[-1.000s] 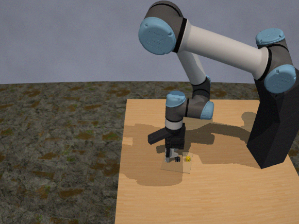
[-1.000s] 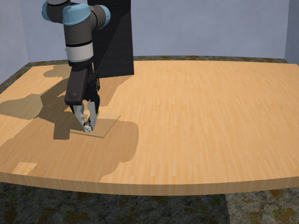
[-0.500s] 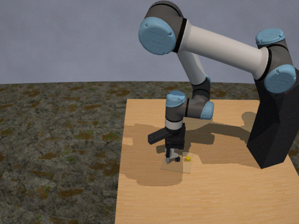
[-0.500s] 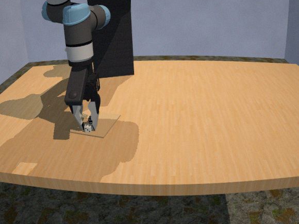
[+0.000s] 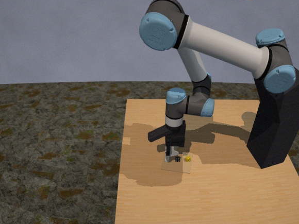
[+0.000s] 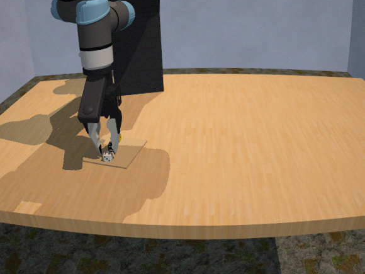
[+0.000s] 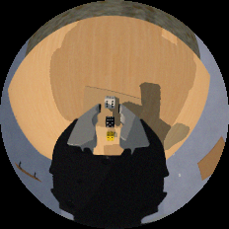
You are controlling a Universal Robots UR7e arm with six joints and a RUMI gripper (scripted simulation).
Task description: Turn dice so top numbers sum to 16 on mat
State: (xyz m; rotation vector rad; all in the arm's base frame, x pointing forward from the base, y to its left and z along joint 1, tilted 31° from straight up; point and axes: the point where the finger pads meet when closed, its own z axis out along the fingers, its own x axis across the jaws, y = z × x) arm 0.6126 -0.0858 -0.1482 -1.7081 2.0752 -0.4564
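A thin tan mat lies on the wooden table; it also shows in the exterior view. Three dice stand on it in a row: a white die, a black die and a yellow die. My gripper points straight down over the white die. Its fingers are parted and the white die sits flat on the mat just under the tips, apart from them. In the wrist view the white die, the black die and the yellow die line up between the fingers. The top numbers are too small to read.
The robot's black base stands on the table's back right. The table's left edge is near the mat. The arm casts broad shadows over the mat.
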